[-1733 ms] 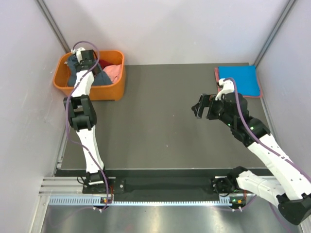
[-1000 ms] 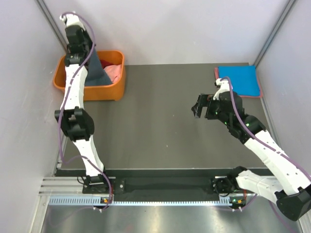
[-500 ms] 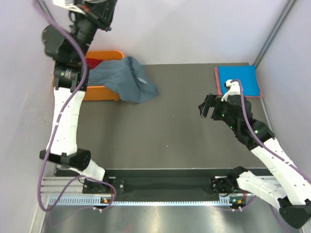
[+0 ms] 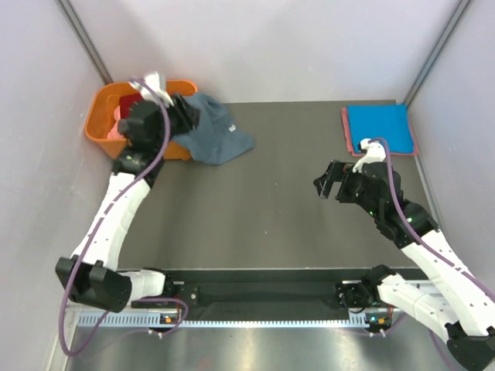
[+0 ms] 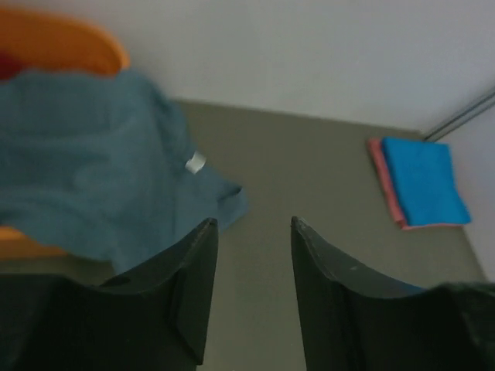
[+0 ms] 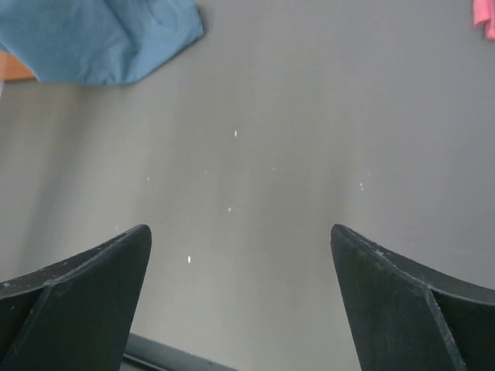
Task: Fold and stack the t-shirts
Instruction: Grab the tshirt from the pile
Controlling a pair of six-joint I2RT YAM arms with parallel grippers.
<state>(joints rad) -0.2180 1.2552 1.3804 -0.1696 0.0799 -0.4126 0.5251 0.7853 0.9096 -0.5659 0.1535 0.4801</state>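
A slate grey-blue t-shirt (image 4: pixel 219 133) lies crumpled, draped from the orange basket's right rim onto the table; its small white tag (image 5: pixel 196 162) shows. My left gripper (image 4: pixel 186 116) hovers over the shirt's basket end, open (image 5: pixel 254 224), with nothing between its fingers. A dark red tee (image 4: pixel 128 103) and a pink one (image 4: pixel 116 131) lie in the basket. At the back right a folded bright blue t-shirt (image 4: pixel 379 126) rests on a salmon-red one (image 5: pixel 384 185). My right gripper (image 4: pixel 328 182) hangs wide open (image 6: pixel 240 232) over bare table, right of centre.
The orange plastic basket (image 4: pixel 100 120) stands in the back left corner against the walls. Grey walls close in the table on the left, back and right. The dark tabletop (image 4: pixel 263 201) stretches between the shirt and the folded pile.
My left arm has risen out of the basket, pulling up the grey-blue shirt, which now drapes over the basket rim and table. My right gripper barely shifted.
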